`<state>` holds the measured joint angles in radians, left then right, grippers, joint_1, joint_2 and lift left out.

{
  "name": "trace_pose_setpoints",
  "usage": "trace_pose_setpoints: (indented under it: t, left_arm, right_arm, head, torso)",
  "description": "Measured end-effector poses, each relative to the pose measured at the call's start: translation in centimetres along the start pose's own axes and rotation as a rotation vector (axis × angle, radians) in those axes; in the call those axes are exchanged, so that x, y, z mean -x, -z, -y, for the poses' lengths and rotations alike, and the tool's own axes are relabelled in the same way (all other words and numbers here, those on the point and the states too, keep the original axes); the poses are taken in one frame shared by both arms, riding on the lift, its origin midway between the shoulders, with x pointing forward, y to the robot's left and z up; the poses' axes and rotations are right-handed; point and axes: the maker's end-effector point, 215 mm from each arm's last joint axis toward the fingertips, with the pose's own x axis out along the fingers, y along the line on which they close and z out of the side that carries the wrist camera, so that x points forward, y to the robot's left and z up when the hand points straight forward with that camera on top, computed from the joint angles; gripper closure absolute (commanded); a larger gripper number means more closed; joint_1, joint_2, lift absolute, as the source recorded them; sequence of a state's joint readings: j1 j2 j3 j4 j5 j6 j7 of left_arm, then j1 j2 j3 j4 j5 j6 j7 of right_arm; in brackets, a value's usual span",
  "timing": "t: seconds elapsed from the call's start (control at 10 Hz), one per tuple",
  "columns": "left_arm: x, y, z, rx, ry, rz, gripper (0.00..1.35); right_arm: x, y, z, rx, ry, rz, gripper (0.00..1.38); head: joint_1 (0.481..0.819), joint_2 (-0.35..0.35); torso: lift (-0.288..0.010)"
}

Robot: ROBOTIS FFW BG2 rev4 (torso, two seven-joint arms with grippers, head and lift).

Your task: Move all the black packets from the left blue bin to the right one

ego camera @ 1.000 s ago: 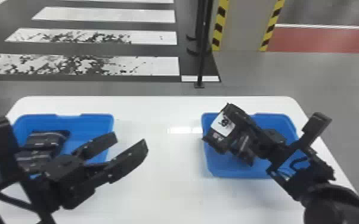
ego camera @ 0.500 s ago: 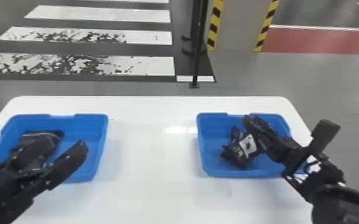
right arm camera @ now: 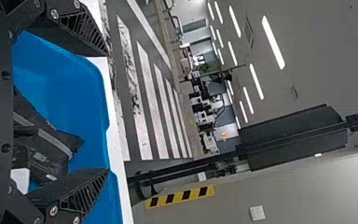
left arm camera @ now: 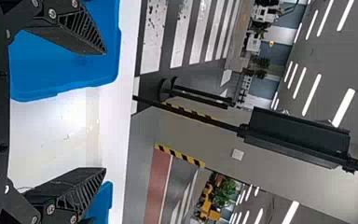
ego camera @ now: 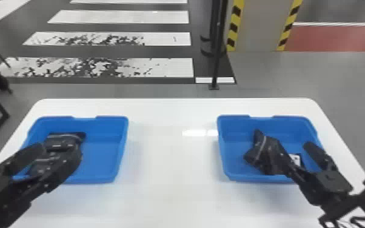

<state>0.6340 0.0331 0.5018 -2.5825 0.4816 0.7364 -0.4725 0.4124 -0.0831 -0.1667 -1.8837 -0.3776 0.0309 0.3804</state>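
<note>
In the head view my left gripper (ego camera: 58, 151) stands open over the left blue bin (ego camera: 104, 151), its fingers above black packets (ego camera: 65, 138) at that bin's left side. My right gripper (ego camera: 295, 151) is open over the right blue bin (ego camera: 233, 145). Black packets (ego camera: 262, 153) lie there beside and partly under its left finger; a white label shows between the fingers. The left wrist view shows the left gripper (left arm camera: 106, 111) with fingers wide apart and nothing between the tips. In the right wrist view the right gripper (right arm camera: 107, 112) is spread, with packets (right arm camera: 49, 151) below it.
Both bins stand on a white table (ego camera: 172, 157), with a bare strip of tabletop between them. Beyond the table's far edge a black pole (ego camera: 216, 60) stands on the floor, near a pillar (ego camera: 260, 24) with striped edges.
The right gripper has opened and let go of a white-labelled black packet, which dropped into the right bin. My left gripper has shifted left over the left bin's packets.
</note>
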Motion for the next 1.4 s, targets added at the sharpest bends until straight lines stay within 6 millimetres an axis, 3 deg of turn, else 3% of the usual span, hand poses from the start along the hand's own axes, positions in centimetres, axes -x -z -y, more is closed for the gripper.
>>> trace_pose_setpoints:
  t: [0.2,0.4,0.7,0.8,1.0,1.4]
  left_arm:
    - [0.9,0.2,-2.9,-0.061,-0.086,-0.029,0.16]
    - [2.4,0.0,-8.0,-0.134,-0.228,-0.077,0.16]
    - [3.2,1.4,-15.4,-0.130,-0.395,-0.180,0.16]
    - [2.8,2.6,-17.4,-0.098,-0.432,-0.225,0.16]
    - [1.1,4.9,-20.8,-0.030,-0.481,-0.292,0.16]
    - [-5.1,8.2,-24.1,0.068,-0.477,-0.411,0.16]
  right_arm:
    - [3.7,-0.2,-2.0,0.038,0.002,0.010,0.11]
    - [7.2,-0.6,-3.9,0.060,0.000,-0.004,0.11]
    - [10.4,2.3,-5.2,0.017,0.005,-0.076,0.12]
    - [10.7,3.0,-5.7,-0.002,0.000,-0.088,0.12]
    - [10.7,3.6,-6.4,-0.027,-0.012,-0.095,0.12]
    - [10.4,4.7,-7.1,-0.065,-0.036,-0.108,0.12]
  head:
    - [0.695,0.075]
    - [0.695,0.178]
    - [0.695,0.305]
    - [0.695,0.342]
    - [0.695,0.350]
    - [0.695,0.350]
  torso:
    - [-0.138]
    - [-0.138]
    - [-0.138]
    - [-0.138]
    - [-0.138]
    - [-0.138]
